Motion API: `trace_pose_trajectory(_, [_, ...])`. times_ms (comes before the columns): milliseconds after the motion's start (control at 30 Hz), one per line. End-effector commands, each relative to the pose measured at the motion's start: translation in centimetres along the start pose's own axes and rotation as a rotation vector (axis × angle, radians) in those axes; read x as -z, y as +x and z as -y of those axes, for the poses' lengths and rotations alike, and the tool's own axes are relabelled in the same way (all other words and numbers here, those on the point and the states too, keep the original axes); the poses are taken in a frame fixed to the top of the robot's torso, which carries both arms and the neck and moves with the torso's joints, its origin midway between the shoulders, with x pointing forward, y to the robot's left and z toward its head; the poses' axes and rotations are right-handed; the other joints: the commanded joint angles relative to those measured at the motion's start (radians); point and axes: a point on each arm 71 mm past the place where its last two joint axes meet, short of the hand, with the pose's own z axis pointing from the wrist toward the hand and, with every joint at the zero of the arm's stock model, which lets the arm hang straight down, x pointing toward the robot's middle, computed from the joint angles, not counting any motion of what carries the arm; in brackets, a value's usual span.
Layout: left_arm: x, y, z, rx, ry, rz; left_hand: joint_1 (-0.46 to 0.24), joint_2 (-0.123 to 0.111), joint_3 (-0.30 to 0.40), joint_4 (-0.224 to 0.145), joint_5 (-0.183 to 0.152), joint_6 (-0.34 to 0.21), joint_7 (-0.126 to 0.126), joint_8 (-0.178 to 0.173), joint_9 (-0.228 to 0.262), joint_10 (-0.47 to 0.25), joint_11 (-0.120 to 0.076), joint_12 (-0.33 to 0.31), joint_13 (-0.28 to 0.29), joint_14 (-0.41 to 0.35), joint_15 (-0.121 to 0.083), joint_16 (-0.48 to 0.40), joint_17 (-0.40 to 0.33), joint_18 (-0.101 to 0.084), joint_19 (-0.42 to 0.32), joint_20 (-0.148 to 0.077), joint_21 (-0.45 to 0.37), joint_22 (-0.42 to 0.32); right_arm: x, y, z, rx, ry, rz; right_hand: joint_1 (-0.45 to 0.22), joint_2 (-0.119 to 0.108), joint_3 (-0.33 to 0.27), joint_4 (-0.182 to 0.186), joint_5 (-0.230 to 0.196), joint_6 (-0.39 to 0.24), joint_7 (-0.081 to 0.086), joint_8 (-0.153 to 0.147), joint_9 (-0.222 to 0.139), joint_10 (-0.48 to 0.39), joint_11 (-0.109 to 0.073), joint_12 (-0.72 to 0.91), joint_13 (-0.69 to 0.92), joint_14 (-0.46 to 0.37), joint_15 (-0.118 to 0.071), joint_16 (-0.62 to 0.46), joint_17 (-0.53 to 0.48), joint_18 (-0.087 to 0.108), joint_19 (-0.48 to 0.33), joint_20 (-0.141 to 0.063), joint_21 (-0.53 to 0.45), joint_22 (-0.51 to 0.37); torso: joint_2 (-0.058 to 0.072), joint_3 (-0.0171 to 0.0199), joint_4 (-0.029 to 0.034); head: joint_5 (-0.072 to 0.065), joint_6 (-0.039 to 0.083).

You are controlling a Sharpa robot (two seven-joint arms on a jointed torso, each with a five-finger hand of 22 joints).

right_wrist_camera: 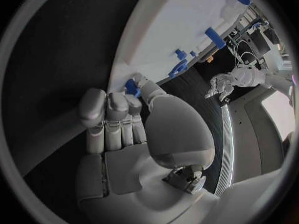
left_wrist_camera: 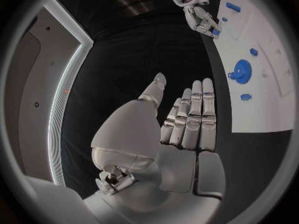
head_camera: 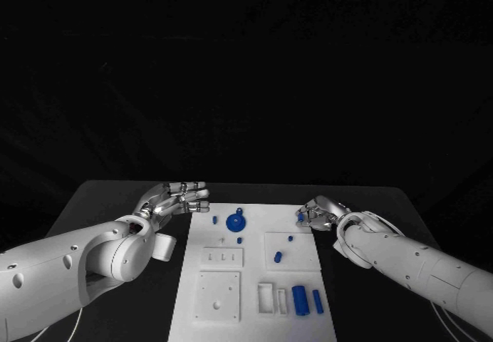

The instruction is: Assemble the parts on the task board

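Note:
The white task board [head_camera: 308, 281] lies in the middle of the black table. My right hand [head_camera: 320, 214] is at the board's far right corner and pinches a small blue part [head_camera: 301, 216] between thumb and fingers; the right wrist view shows that part [right_wrist_camera: 132, 87] at the fingertips over the board's edge [right_wrist_camera: 156, 45]. My left hand [head_camera: 177, 199] hovers just off the board's far left corner, fingers stretched out and holding nothing. In the left wrist view this left hand [left_wrist_camera: 184, 119] points past the board [left_wrist_camera: 274, 109], and the right hand [left_wrist_camera: 201, 16] shows beyond it.
A round blue disc with a knob [head_camera: 236, 223] sits near the board's far left. Small blue pegs [head_camera: 277, 256] lie mid-board, and two blue cylinders [head_camera: 300, 299] lie at its near right. White raised blocks [head_camera: 219, 292] occupy the near left.

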Motion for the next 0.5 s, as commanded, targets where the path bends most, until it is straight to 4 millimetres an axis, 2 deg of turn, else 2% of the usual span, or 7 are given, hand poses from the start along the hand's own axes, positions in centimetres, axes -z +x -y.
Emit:
trace_pose_trajectory(33, [-0.04, 0.25, 0.08, 0.004, 0.005, -0.02, -0.001, 0.002, -0.002, -0.001, 0.005, -0.009, 0.0, 0.002, -0.001, -0.006, 0.002, 0.005, 0.002, -0.007, 0.0, -0.004, 0.001, -0.007, -0.007, 0.001, 0.004, -0.001, 0.16, 0.51, 0.37, 0.001, 0.014, -0.032, -0.007, 0.007, 0.007, 0.0, -0.006, 0.008, -0.001, 0.004, 0.001, -0.001, 0.003, 0.006, 0.0, 0.003, -0.001, 0.003, 0.001, -0.01, 0.028, 0.001, 0.006, 0.128, 0.0, 0.0009, -0.0003, 0.0, 0.001])
trace_pose_trajectory(500, [-0.07, 0.25, 0.06, 0.004, 0.004, -0.02, -0.001, 0.002, -0.002, -0.001, 0.005, -0.009, 0.0, 0.002, -0.001, -0.006, 0.002, 0.005, 0.002, -0.007, 0.0, -0.004, 0.001, -0.007, -0.007, 0.001, 0.004, -0.001, 0.16, 0.5, 0.49, -0.002, 0.021, -0.023, -0.01, 0.003, 0.014, 0.002, -0.005, 0.005, 0.005, 0.004, 0.001, -0.001, 0.008, 0.007, 0.0, 0.004, 0.002, 0.005, 0.003, -0.008, 0.029, 0.003, 0.006, 0.128, 0.001, 0.0012, 0.0005, -0.002, 0.001])
